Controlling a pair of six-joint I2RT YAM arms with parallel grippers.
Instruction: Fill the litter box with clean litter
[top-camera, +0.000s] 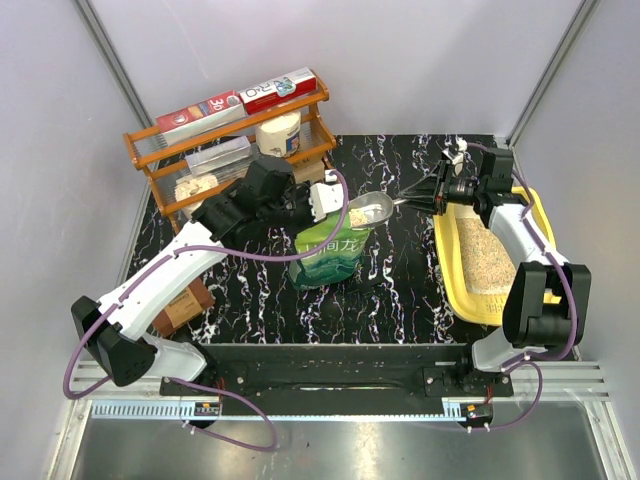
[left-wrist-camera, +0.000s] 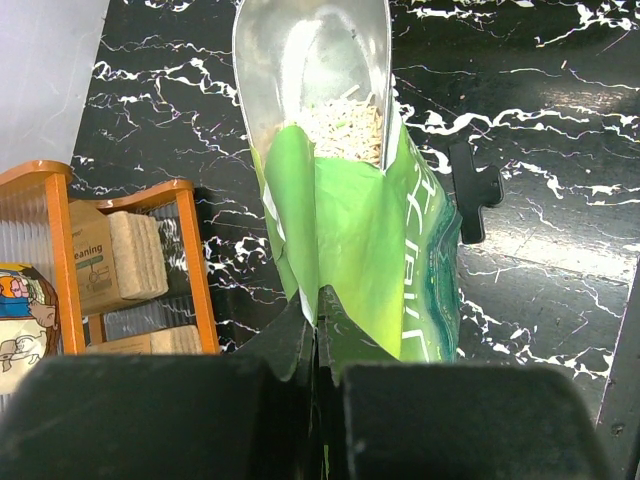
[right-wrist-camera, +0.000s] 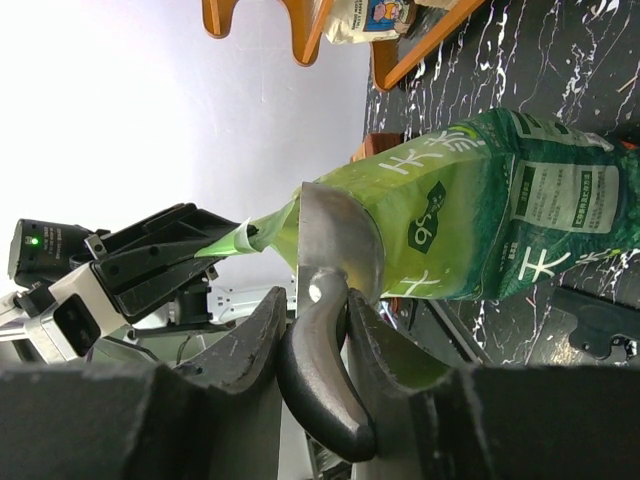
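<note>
The green litter pouch (top-camera: 332, 255) stands mid-table. My left gripper (top-camera: 322, 203) is shut on its top edge; the wrist view shows the green film (left-wrist-camera: 345, 215) pinched between the jaws. My right gripper (top-camera: 440, 194) is shut on the dark handle (right-wrist-camera: 322, 370) of a grey metal scoop (top-camera: 372, 208). The scoop's bowl sits at the pouch mouth with pale litter granules (left-wrist-camera: 345, 125) in it. The yellow litter box (top-camera: 447, 255) lies at the right edge, with tan litter (top-camera: 486, 260) in it, partly hidden under my right arm.
An orange wire rack (top-camera: 235, 150) with boxes and a tub stands at the back left. A brown box (top-camera: 185, 305) lies by the left arm. A small black part (left-wrist-camera: 474, 190) lies on the marble top right of the pouch. Grey walls enclose the table.
</note>
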